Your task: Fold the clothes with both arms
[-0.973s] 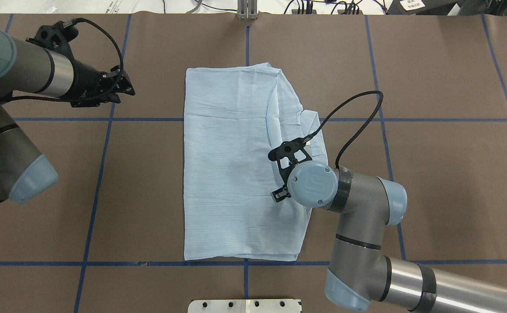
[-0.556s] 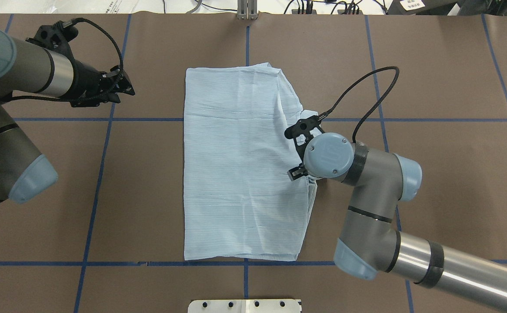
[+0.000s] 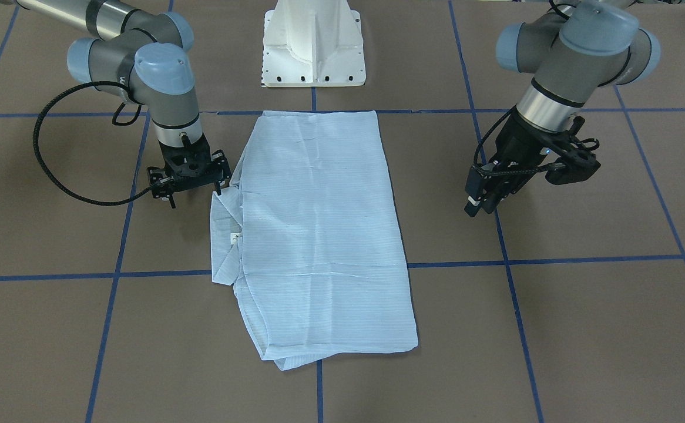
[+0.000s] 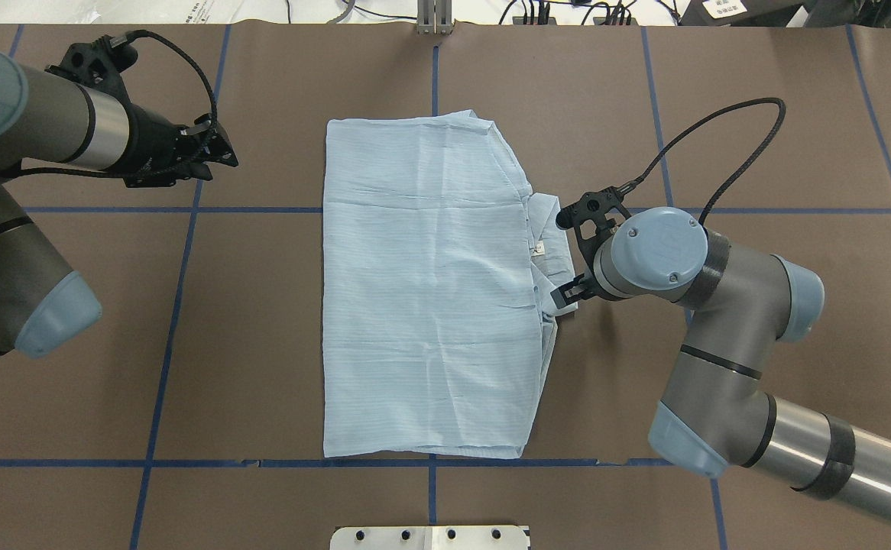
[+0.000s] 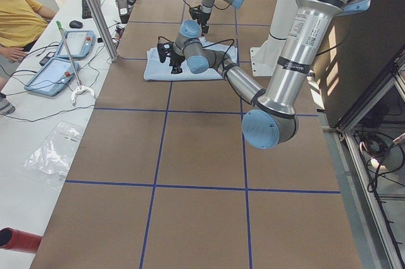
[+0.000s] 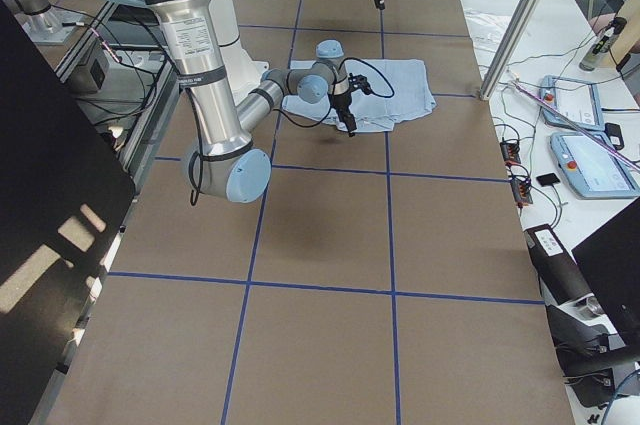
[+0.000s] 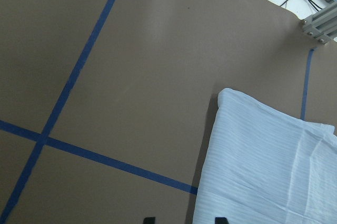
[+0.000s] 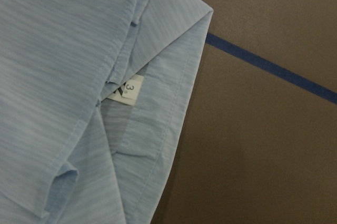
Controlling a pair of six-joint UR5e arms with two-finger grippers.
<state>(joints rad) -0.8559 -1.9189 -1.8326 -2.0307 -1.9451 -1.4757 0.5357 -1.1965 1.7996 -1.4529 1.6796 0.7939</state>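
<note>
Clock directions here go by the overhead camera, 12 o'clock being the far side from the robot. The shirt (image 4: 430,290) lies dead centre on the worktop (image 4: 797,344), already folded into a long narrow rectangle running 12 to 6. Its collar (image 4: 555,223) and the little neck label (image 8: 129,91) poke out on the 3 o'clock side.

The right pincer (image 3: 195,195) hangs just beside that collar at 3 o'clock. Its jaws look spread and it's got nothing in them as far as I can see. The left pincer (image 3: 475,207) is well off at about 10 o'clock over bare worktop. Its wrist cam shows two tips apart with nothing between, so it's empty too.

The fabric looks really thin and floppy, so I'd guess it weighs next to nothing and holds no shape at all. Lift it by one point and it'll just droop, and the stacked layers will probably slide apart. I'd take it at the two corners of a short end, one pincer each, pinching every layer right at the edge. The collar looks like the only stiffish bit, and it's lumpy, so I'd leave it alone.

The surface is matte brown paper with a blue tape grid (image 4: 186,463). It looks grippy enough that the cloth shouldn't skate. The white pedestal base (image 3: 313,47) sits at 6 o'clock, and over at the 12 o'clock end a person in a yellow top (image 5: 19,19) sits by some tablets (image 5: 76,41)
</note>
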